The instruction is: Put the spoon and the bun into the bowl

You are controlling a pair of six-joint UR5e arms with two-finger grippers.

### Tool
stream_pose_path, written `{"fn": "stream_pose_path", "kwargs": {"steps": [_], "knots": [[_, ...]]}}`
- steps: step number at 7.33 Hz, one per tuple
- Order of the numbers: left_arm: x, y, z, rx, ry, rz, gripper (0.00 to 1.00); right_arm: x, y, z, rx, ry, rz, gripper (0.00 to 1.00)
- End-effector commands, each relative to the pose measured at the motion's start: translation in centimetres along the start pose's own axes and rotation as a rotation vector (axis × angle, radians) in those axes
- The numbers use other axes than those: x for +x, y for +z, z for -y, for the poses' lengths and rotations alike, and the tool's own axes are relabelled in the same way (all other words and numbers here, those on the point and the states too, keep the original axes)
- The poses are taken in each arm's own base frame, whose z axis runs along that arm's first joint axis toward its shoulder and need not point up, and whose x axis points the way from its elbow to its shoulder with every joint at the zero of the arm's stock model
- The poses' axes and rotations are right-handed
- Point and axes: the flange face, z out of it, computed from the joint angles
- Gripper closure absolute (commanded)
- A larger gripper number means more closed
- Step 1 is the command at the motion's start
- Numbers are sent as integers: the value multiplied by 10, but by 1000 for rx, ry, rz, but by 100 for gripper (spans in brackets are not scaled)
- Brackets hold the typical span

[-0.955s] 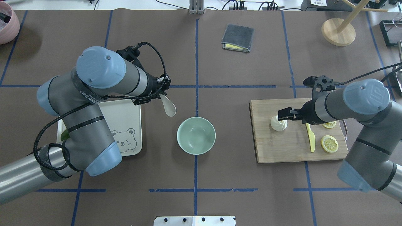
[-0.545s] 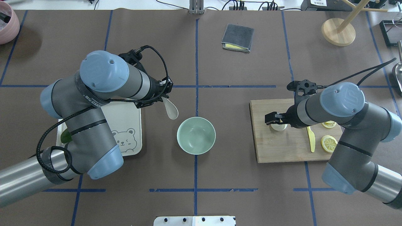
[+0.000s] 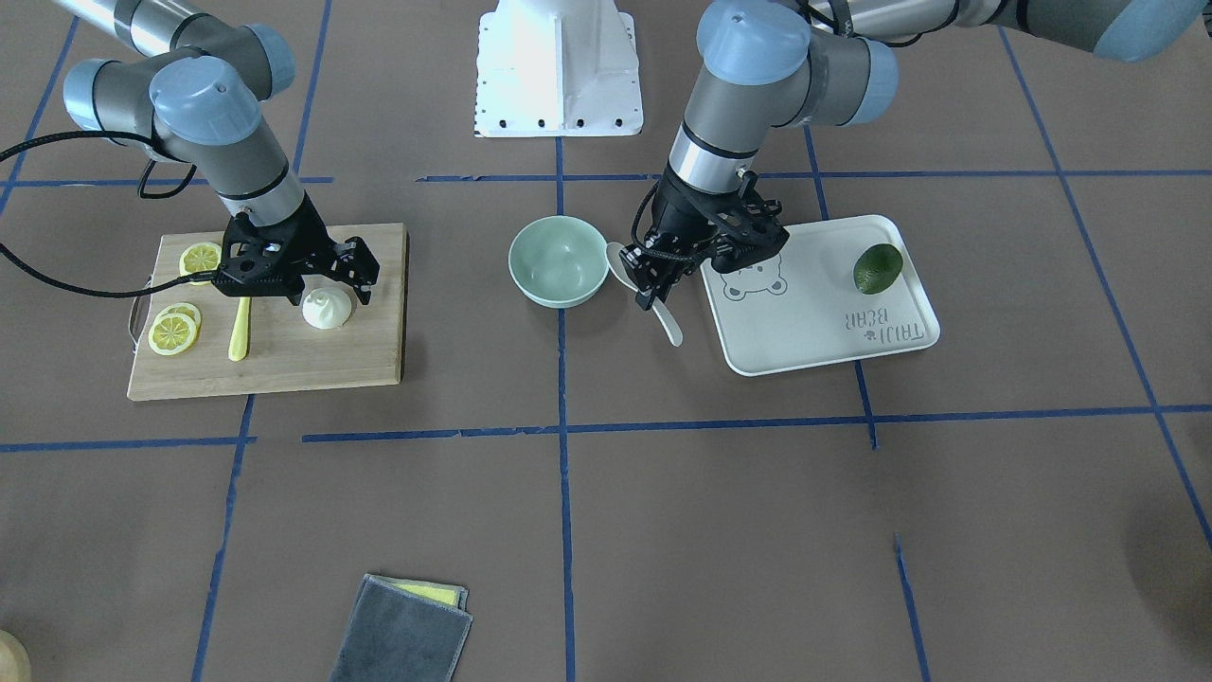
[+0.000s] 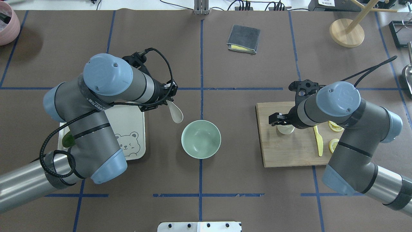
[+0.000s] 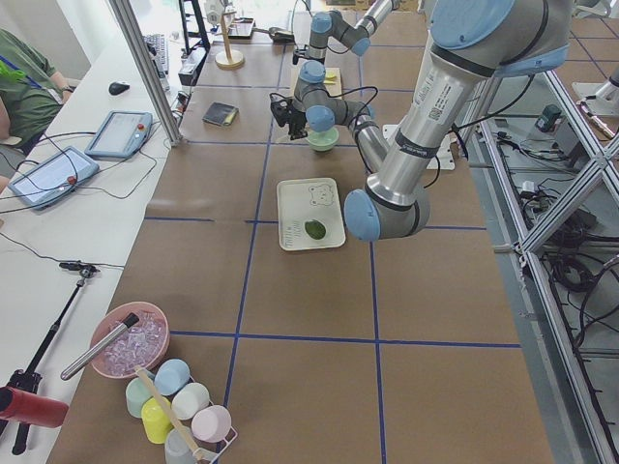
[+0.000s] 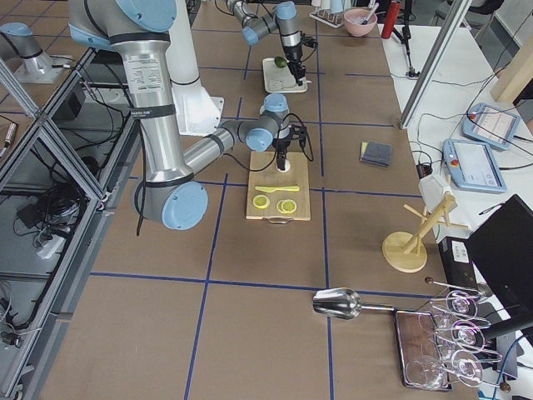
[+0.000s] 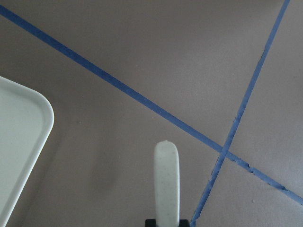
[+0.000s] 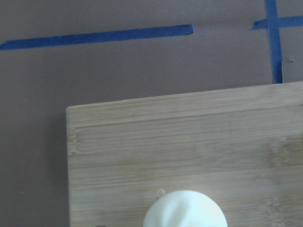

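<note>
My left gripper (image 4: 168, 97) is shut on the cream spoon (image 4: 176, 113) and holds it above the table, just left of the mint-green bowl (image 4: 201, 139). In the front view the spoon (image 3: 619, 264) has its scoop beside the bowl (image 3: 559, 262) and its handle points away. The handle shows in the left wrist view (image 7: 166, 182). The white bun (image 4: 286, 130) sits on the wooden cutting board (image 4: 289, 151). My right gripper (image 3: 324, 282) is open, low over the bun (image 3: 327, 309), with a finger on each side. The bun shows at the bottom of the right wrist view (image 8: 184, 210).
A yellow plastic knife (image 4: 318, 138) and lemon slices (image 3: 173, 332) lie on the board. The white bear-print tray (image 4: 128, 127) holds a dark green avocado (image 3: 878, 268). A grey cloth (image 4: 243, 38), a wooden stand (image 4: 347, 32) and a pink bowl (image 4: 5, 24) are at the far side.
My left gripper has carried the spoon slightly toward the bowl. My right arm has swung left, so its gripper now sits over the bun and covers more of it. The bun stays on the board.
</note>
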Motion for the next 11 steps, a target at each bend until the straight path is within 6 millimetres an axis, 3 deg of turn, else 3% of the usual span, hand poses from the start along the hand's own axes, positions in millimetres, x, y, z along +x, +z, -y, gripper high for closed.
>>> {"fn": "stream_pose_path", "kwargs": {"steps": [1,3,4,6,8,11], "knots": [[0,0,0,0,2,0,100,3,5,-1,-5,2,-10,19],[0,0,0,0,2,0,100,2,3,0,-6,2,-6,86],[0,0,0,0,0,-2,100,2,2,0,-4,3,-5,100],[-2,10,-27,-23,-7,-5,100,1,-9,7,7,9,12,100],[22,26,-57,-26,-30,-39,100,2,-27,19,18,22,40,100],[21,37,-94,-65,-20,-38,100,6,-44,34,9,44,70,100]]}}
